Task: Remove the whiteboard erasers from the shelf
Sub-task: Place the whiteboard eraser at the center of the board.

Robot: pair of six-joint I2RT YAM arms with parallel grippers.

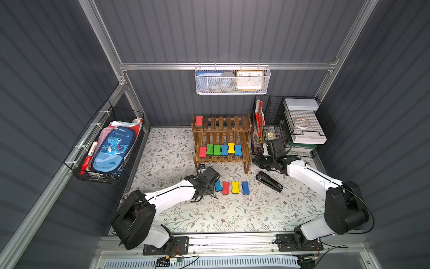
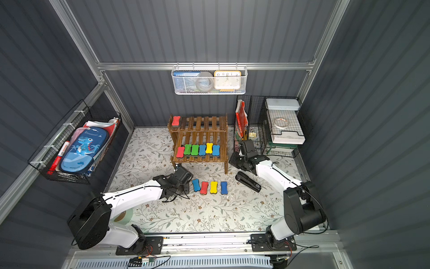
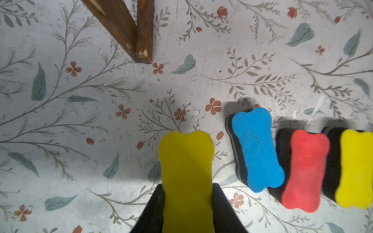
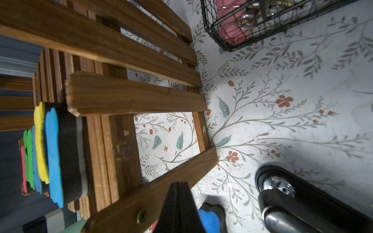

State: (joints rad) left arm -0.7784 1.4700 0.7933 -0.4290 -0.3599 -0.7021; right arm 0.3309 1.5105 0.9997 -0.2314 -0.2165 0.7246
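Whiteboard erasers: twelve counted across the views.

- Seven sat on the shelf [image 1: 229, 123], at 12 o'clock on the floral mat [image 1: 176, 216].
  - A lone red eraser [image 1: 199, 121] lay at the upper tier's 9 o'clock end.
  - The lower-tier row [image 1: 216, 150] held six, packed touching. From 9 to 3 o'clock they ran red, green, green, blue, yellow, blue.
- Four lay on the mat at 6 o'clock of the shelf. This mat row [image 1: 235, 187] ran blue, red, yellow, blue, coloured tops up.
- The twelfth, a yellow eraser [image 3: 186, 167], showed only in the left wrist view.
  - The left gripper [image 3: 187, 193] had it pinched between black fingers [image 3: 155, 205], jaws part-open to its width.
  - Both top views hid it beneath the left arm [image 1: 172, 193], whose wrist sat at 9 o'clock of the mat row.
  - Whether it touched the mat was not clear.
  - That wrist view also gave the dark felt flanks of the blue, red and yellow neighbours, and one shelf leg.

Right gripper [image 4: 177, 187]: the wrist view showed its fingers pressed together with nothing between them, close to the shelf's 3 o'clock side rail. Contact could not be judged. The top views gave only a dark mass there, with the jaws illegible.

Black stapler [image 1: 269, 181]: at 3 o'clock of the mat row, apart from it.

Wire organiser [image 1: 290, 125]: at 2 o'clock of the shelf.
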